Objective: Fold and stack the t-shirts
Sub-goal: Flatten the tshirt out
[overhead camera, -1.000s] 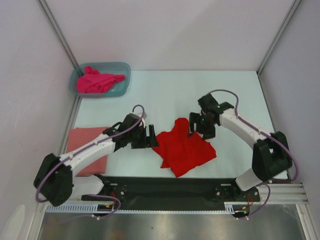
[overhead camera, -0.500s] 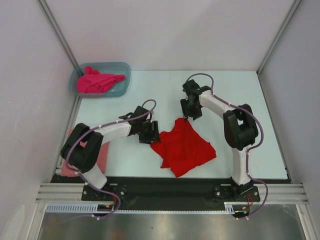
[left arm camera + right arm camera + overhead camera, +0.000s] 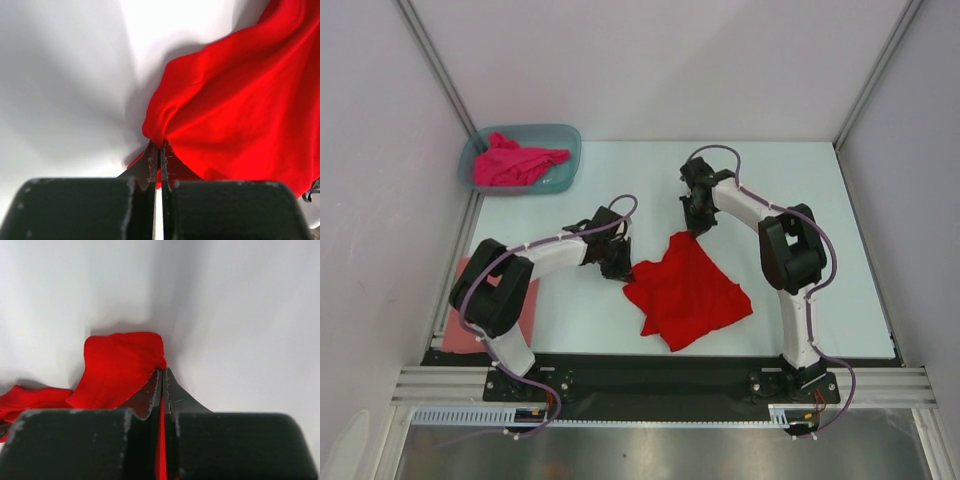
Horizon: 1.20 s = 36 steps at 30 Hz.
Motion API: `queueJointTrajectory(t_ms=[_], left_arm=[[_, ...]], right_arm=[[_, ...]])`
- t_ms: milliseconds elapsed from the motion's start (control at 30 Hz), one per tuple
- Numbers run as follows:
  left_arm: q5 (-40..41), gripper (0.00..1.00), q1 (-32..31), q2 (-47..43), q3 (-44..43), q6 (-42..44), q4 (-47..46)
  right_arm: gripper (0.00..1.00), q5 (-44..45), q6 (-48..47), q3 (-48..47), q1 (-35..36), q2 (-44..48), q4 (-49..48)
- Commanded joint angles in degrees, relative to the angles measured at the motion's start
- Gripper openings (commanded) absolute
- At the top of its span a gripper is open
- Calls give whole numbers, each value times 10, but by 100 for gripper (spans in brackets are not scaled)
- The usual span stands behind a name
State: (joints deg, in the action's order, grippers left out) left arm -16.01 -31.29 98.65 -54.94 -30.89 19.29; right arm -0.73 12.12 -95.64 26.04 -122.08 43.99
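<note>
On the white table [image 3: 800, 190], left gripper [image 3: 622, 270] and right gripper [image 3: 695, 230], apart a second ago, now pinch the red t-shirt [image 3: 690, 295] at its left and far corners.

I see a pale table [image 3: 800, 180] with a flat, smooth top. Three things lie on it. A red t-shirt [image 3: 690, 295] lies in the middle, nearer the front edge. It is rumpled, not folded, with creases and a few corners sticking out. A salmon-pink t-shirt [image 3: 527, 312] lies flat by the left edge, near the front, well apart from the red one. I can only see part of it. A blue-grey tub [image 3: 572, 150] sits in the far left corner, far from both shirts.
</note>
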Motion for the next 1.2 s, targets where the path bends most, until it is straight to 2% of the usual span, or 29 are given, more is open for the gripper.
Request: queueJointTrajectory(t_ms=[0, 67, 167, 233, 267, 300, 433, 500, 600, 733, 767, 867, 900, 933, 967, 1000, 1033, 1100, 1133, 1167], left_arm=[[34, 0, 17, -38, -49, 21, 16], [63, 1, 23, -69, -75, 35, 62], [129, 0, 33, -148, -163, 64, 149], [158, 0, 38, -182, -249, 80, 206], [177, 0, 39, -215, -278, 100, 218], [182, 0, 39, -227, -332, 109, 230], [173, 0, 40, -311, -395, 138, 219], [147, 0, 40, -355, -409, 137, 213], [97, 0, 38, -402, -417, 121, 195], [32, 0, 27, -428, -393, 69, 138], [26, 0, 16, -429, -375, 64, 125], [55, 0, -84, -388, -363, 59, 88], [60, 0, -145, -369, -370, 61, 81], [70, 0, -175, -349, -373, 60, 61], [77, 0, -204, -301, -373, 56, 45], [77, 1, -242, -282, -353, 46, 24], [59, 1, -255, -256, -338, 24, -25], [28, 6, -293, -162, -335, 1, -55], [8, 14, -310, -126, -357, 6, -42], [25, 43, -329, -56, -390, 20, -12]], right_arm=[[0, 47, 11, -58, 1, 30, -20], [0, 75, 19, -94, 4, 41, -27], [0, 78, 37, -147, 10, 56, -41], [0, 64, 53, -233, 16, 55, -39], [0, 54, 60, -268, 17, 49, -35], [0, 43, 64, -351, 19, 45, -29], [0, -42, 98, -485, 22, 43, -34], [0, -70, 117, -472, 22, 71, -71], [0, -95, 142, -400, 13, 134, -135], [0, -119, 193, -276, -38, 216, -197], [0, -119, 197, -217, -52, 249, -204], [0, -123, 203, -114, -119, 295, -217], [0, -121, 201, -91, -139, 319, -210], [0, -108, 187, -71, -170, 329, -193], [2, -96, 175, -51, -187, 340, -186], [5, -82, 165, -7, -202, 356, -178], [13, -48, 148, 11, -238, 360, -157], [13, -5, 144, 46, -287, 359, -111], [15, 25, 145, 52, -345, 345, -60], [18, 37, 145, 55, -369, 338, -34]])
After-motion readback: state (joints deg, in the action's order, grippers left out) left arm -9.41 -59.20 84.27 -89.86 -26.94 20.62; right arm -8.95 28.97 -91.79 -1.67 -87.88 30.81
